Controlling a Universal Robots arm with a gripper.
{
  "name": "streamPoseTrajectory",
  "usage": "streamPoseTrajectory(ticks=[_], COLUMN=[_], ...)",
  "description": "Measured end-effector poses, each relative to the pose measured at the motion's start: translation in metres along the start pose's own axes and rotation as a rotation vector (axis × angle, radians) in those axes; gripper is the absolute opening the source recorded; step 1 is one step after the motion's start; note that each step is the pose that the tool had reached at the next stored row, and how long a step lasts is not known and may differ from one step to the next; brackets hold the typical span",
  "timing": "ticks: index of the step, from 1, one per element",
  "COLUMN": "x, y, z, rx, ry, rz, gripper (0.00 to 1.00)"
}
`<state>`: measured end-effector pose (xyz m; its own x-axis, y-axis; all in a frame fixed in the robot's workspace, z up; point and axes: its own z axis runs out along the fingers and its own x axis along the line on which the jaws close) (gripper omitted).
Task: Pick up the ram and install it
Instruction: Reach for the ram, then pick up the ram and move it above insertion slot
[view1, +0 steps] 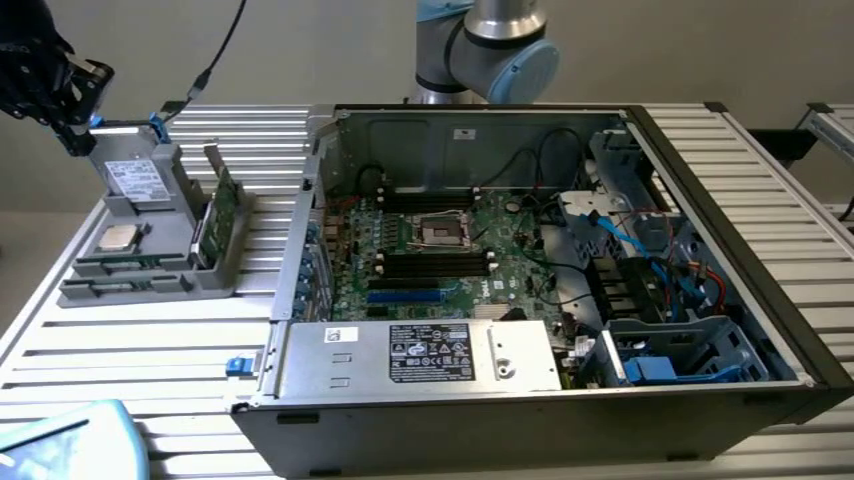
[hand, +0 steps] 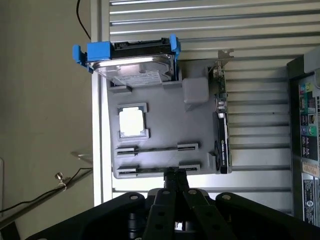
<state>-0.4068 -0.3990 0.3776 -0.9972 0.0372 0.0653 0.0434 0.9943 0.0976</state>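
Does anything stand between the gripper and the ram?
Nothing visible does. The gripper hovers above the gray tray, fingers shut; the ram sits edgewise in a tray slot, uncovered from above.

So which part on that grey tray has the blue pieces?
The hard drive, the silver box at one end of the tray; blue brackets clip its two sides. The square chip and green card have none.

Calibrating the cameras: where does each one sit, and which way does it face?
Exterior view: raised off the arm, looking down across the open computer case and grey tray; arm and gripper show.
Wrist view: on the wrist, looking down onto the tray; gripper shows.
Shared: tray, hard drive, ram, gripper.
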Motion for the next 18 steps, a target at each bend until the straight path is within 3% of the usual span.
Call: streamPoseTrajectory(ticks=[15, 18], x=[0.0012, 0.0012], y=[-0.0001, -0.0001], z=[0.0001, 0.0002], rx=[-0.0004, 0.0026], ry=[0.0002, 0.0052], rz=[-0.002, -0.054], gripper=[0.11, 0.11])
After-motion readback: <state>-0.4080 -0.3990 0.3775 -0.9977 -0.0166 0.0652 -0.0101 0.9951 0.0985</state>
